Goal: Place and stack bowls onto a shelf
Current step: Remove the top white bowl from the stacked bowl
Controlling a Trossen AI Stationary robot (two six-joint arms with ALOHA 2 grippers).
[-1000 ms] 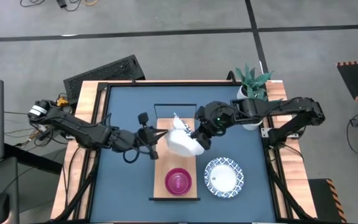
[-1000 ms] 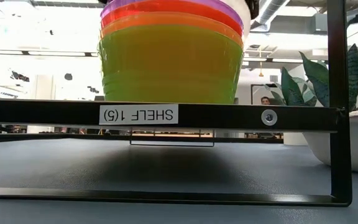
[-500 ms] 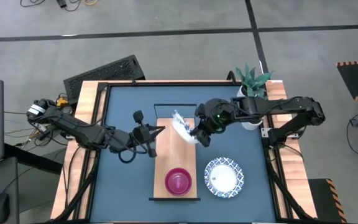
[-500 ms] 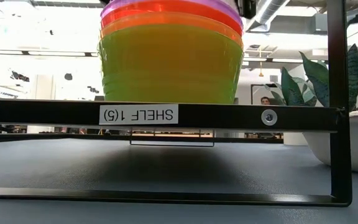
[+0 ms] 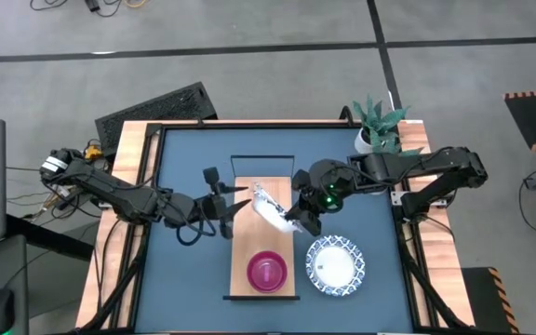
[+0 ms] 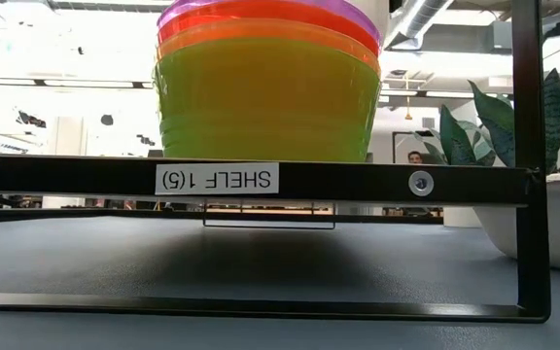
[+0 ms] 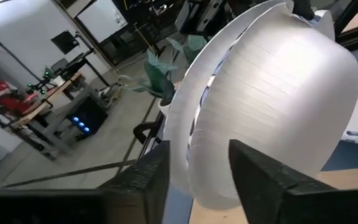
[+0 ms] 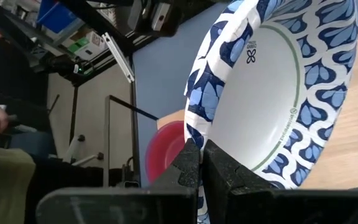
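Since the earlier frame the left gripper (image 5: 235,198) has opened beside the white dish (image 5: 270,205), its jaws now apart at the left edge of the shelf (image 5: 249,234). That dish hangs tipped on edge above the middle of the shelf, its patterned rim clenched by the right gripper (image 5: 291,219), while the stacked coloured bowls (image 5: 267,271) sit at the shelf's near end. Right of the shelf, a second white dish (image 5: 335,263) lies flat on the desk (image 5: 189,270).
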